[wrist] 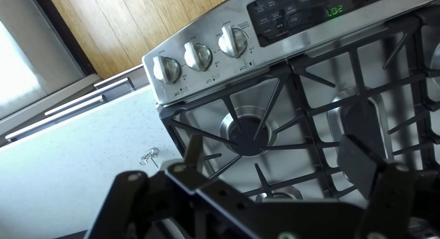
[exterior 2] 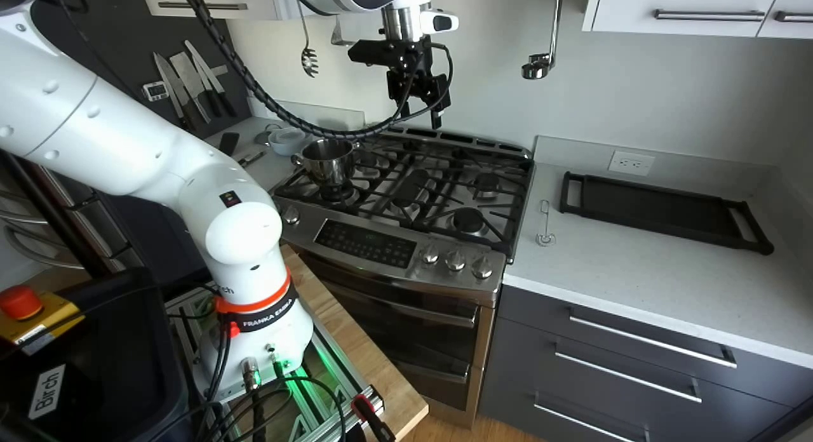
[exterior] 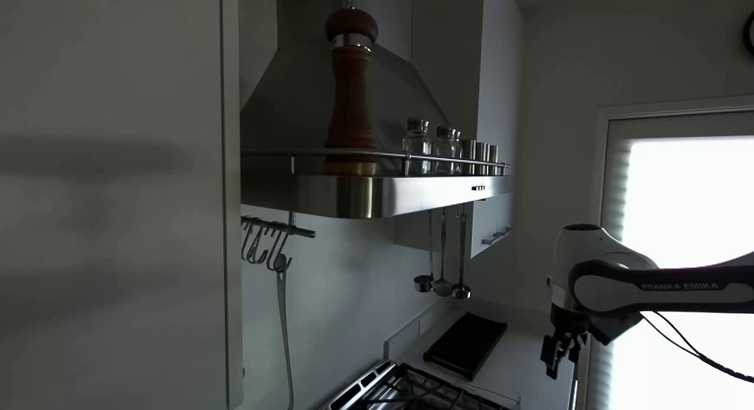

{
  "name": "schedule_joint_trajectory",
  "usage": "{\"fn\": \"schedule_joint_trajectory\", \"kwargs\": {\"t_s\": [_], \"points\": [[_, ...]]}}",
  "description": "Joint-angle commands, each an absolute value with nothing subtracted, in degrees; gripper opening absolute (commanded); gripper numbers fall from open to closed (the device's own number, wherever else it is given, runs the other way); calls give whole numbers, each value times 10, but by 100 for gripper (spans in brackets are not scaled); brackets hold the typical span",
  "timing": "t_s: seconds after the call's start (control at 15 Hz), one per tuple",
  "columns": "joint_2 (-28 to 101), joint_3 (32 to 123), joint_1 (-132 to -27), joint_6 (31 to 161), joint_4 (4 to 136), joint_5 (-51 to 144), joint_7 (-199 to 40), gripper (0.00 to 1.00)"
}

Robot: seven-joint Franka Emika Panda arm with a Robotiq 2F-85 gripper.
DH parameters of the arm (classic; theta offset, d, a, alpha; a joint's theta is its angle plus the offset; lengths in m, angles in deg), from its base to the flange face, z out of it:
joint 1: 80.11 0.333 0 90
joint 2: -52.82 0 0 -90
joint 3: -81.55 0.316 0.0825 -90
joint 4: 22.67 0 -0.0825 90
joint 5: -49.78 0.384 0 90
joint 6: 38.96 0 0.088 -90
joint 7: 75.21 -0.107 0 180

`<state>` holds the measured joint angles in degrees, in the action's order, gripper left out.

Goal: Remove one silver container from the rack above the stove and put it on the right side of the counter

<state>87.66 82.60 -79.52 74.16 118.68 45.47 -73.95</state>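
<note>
Among the silver containers (exterior: 481, 158) stood upright and close together on the rack (exterior: 436, 193), beside the jars (exterior: 417, 146), a neighbour could be knocked over if the approach is made askew. If the lift is too shallow, the chosen one may be caught on the rail (exterior: 389, 154). From a weak hold, it could be dropped onto the stove (exterior 2: 368, 244) before the counter (exterior 2: 635, 270) is reached. The arm (exterior 2: 140, 131) is bent high over the stove; the gripper (exterior 2: 420, 117) is pointed down, lower than the rack, its jaws spread with nothing gripped. It must probably be raised and levelled first.
</note>
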Motion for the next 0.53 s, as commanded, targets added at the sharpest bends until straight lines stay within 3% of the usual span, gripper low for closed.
{"fn": "schedule_joint_trajectory", "kwargs": {"t_s": [0.0,0.47], "points": [[876,826,-794,740,1185,454,-740,100],[894,840,-809,672,1093,408,-751,100]]}}
